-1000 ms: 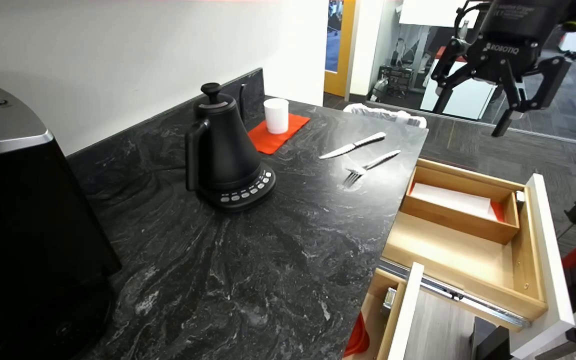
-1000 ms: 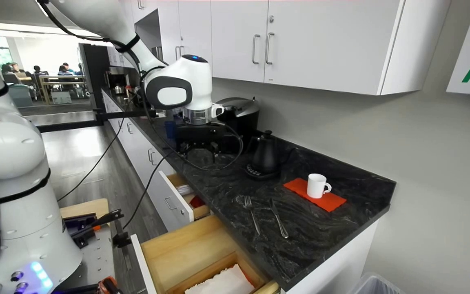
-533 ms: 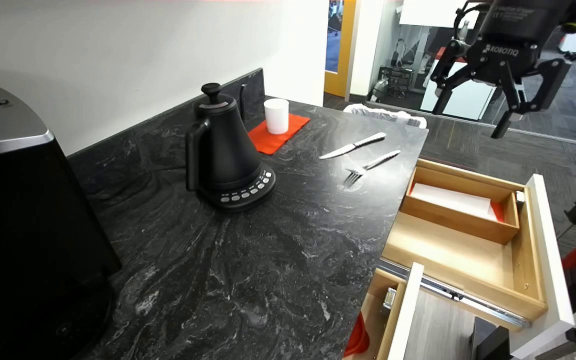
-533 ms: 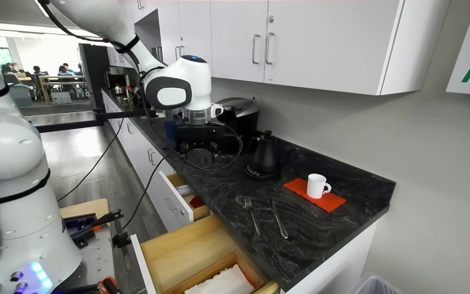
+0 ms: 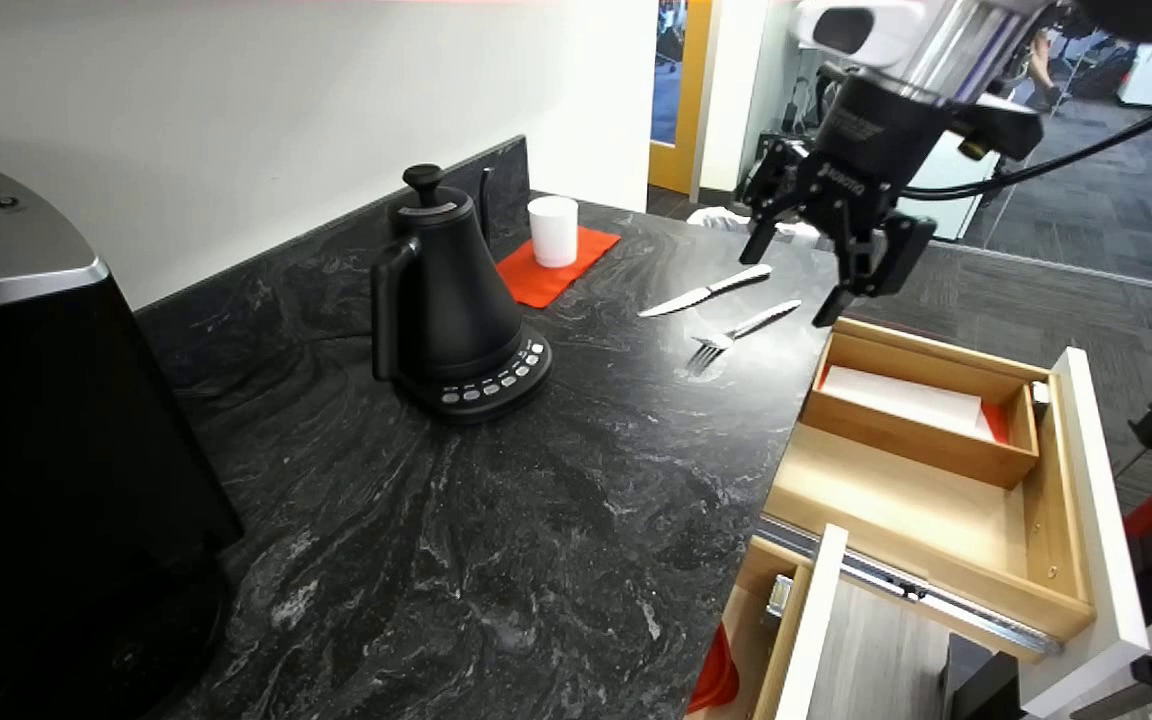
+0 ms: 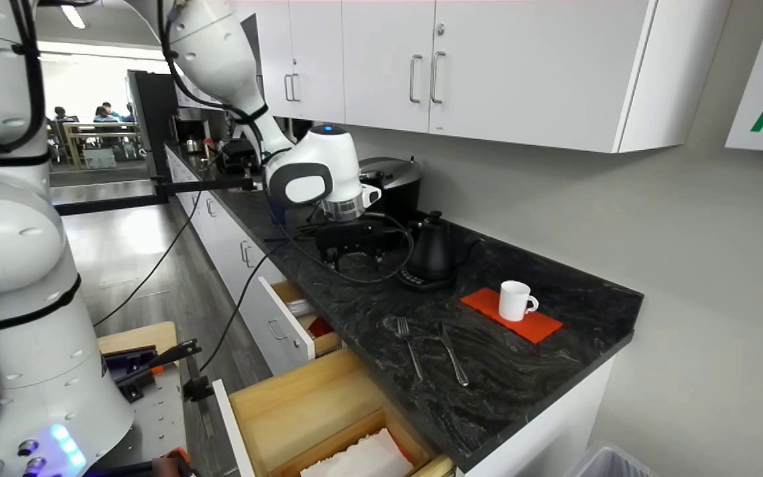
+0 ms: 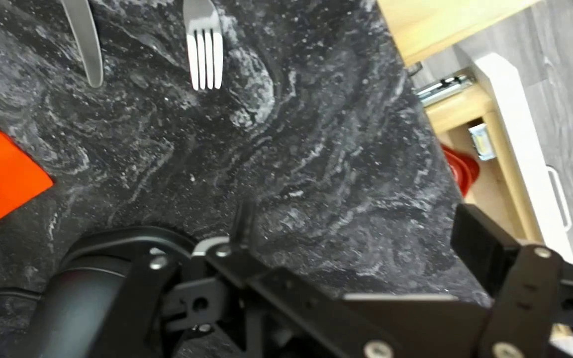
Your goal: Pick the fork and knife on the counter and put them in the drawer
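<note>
A: Gripper state?
B: Released. Fingers spread wide; counter shows through the gap in the wrist view.
A: Where is it?
B: Over the counter, on the end of the white arm, tilted in an exterior view. Apart from both fork and knife.
A: And those two?
B: Flat on the counter, side by side with a gap. Fork nearer the drawer, knife nearer the red cloth. Tines and blade tip on the kettle side, handles away from it. Wrist view gets the tines and blade along the top; frame edge cuts off the handles.
A: Drawer?
B: Pulled out at the counter's edge, lower than its surface. Small wooden box inside it, white paper-like sheet in the box, red material showing beside the sheet.
A: Other stuff on the counter?
B: White mug, upright on the red cloth; its handle shows in an exterior view. Kettle is black, upright, apart from the fork. Gripper hides part of it in the wrist view. Black-and-silver appliance sits on the kettle's other side from the mug.
A: Anything else pulled out?
B: Neighboring drawer, just beside the drawer. Red object inside, too cropped to identify.
</note>
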You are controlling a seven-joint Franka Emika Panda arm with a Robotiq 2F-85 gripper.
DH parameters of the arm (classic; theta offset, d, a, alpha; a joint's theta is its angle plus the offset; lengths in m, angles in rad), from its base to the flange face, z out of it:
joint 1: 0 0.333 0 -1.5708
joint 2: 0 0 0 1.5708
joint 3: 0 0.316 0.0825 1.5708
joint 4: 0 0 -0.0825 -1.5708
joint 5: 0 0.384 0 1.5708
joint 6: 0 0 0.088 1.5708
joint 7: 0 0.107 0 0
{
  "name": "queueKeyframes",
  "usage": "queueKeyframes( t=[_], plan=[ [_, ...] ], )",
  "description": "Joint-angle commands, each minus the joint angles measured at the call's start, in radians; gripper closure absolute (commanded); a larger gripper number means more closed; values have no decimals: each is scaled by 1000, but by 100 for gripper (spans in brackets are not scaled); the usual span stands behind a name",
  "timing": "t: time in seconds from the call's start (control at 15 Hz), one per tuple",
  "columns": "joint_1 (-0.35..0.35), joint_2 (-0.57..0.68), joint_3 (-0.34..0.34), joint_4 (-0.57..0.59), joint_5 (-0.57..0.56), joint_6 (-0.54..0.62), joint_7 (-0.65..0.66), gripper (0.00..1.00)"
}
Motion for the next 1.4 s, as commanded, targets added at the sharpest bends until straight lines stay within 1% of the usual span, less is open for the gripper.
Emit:
queueKeyframes(
  t=[0.0,0.13,0.27,0.33,0.4,0.47,0.6,0.67,0.8,0.87,0.93,1.07,1.2,1.33],
  plan=[
    [-94,209,25,154,-189,81,173,0],
    [-75,286,-34,238,-346,59,327,0],
    [-85,359,-53,331,-445,29,436,0],
    [-80,390,-62,362,-486,30,490,0],
    [-59,414,-79,403,-527,10,552,0],
    [-62,448,-71,438,-554,2,595,0],
    [-95,471,-44,481,-602,-39,639,0],
    [-90,481,-46,501,-625,-67,669,0],
    [-107,486,-24,524,-650,-129,695,0],
    [-121,486,-3,534,-652,-165,694,0],
    [-143,471,29,539,-645,-220,676,0],
    [-187,465,90,557,-623,-289,630,0],
    [-202,466,115,578,-623,-336,631,0],
    [-208,475,121,602,-630,-383,636,0]
  ],
)
